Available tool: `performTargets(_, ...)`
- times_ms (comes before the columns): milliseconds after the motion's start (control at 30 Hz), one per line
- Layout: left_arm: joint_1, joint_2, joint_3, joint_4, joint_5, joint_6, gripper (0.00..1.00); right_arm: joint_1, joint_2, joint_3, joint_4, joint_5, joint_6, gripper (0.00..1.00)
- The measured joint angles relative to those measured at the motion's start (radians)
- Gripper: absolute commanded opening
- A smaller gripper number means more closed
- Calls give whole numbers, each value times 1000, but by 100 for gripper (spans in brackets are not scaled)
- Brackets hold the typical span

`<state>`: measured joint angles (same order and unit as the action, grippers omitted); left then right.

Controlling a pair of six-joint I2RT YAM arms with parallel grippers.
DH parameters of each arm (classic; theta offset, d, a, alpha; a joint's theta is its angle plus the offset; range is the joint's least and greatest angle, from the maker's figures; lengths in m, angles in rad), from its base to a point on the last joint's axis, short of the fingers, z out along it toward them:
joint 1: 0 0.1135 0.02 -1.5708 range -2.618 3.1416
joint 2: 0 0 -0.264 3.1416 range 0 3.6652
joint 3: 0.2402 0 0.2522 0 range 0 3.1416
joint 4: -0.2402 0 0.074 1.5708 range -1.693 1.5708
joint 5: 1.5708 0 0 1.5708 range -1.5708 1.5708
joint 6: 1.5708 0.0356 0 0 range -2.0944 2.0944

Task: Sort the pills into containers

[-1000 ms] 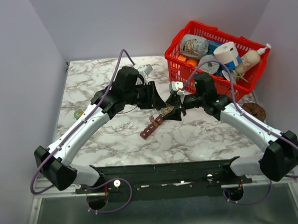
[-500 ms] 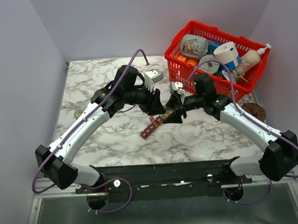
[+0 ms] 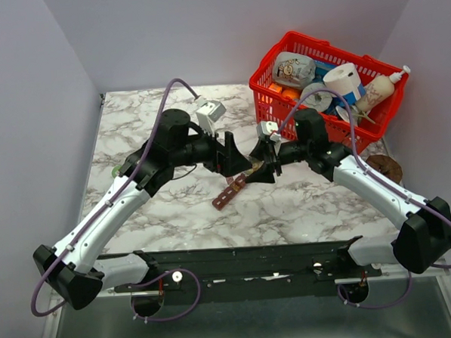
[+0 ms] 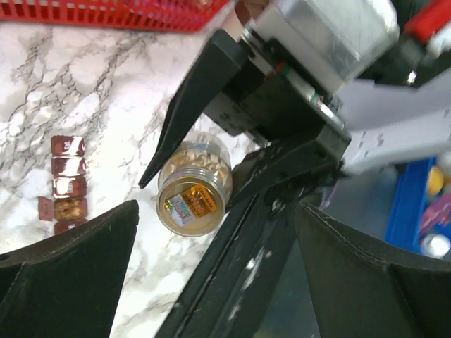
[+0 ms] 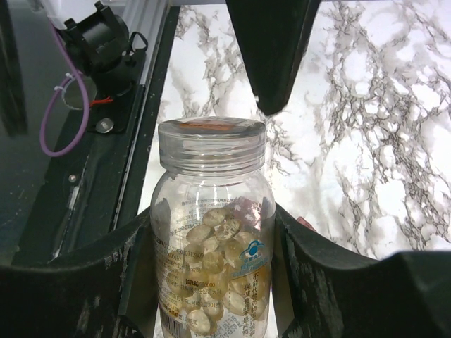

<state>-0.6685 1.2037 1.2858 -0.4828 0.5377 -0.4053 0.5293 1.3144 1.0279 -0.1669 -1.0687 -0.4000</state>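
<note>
While right gripper (image 5: 211,243) grips bottle (image 5: 211,190), containers (image 4: 68,184) nearby.

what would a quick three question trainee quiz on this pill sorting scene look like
1. True or false: the left gripper is clamped on the pill bottle.
2. What holds the pill bottle? A) the right gripper B) the red basket C) nothing, it lies loose
3. Fill in: the container strip lies flat on the marbled ____.

Key: 1 false, its fingers stand wide open; 2 A; 3 table.
</note>
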Motion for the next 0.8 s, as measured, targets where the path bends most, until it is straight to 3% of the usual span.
performTargets(300, 2, -46, -43, -42, -227, -480, 99, 0, 0, 0, -2, 37, -25, 7)
performTargets(567, -5, 4, -42, -71, -293, -649, 99, 0, 0, 0, -2, 50, -29, 7)
performTargets(633, -11, 26, -41, -72, -300, -669, 95, 0, 0, 0, -2, 51, -29, 7)
performTargets(800, -29, 53, -32, -77, -313, -695, 71, 0, 0, 0, -3, 52, -29, 7)
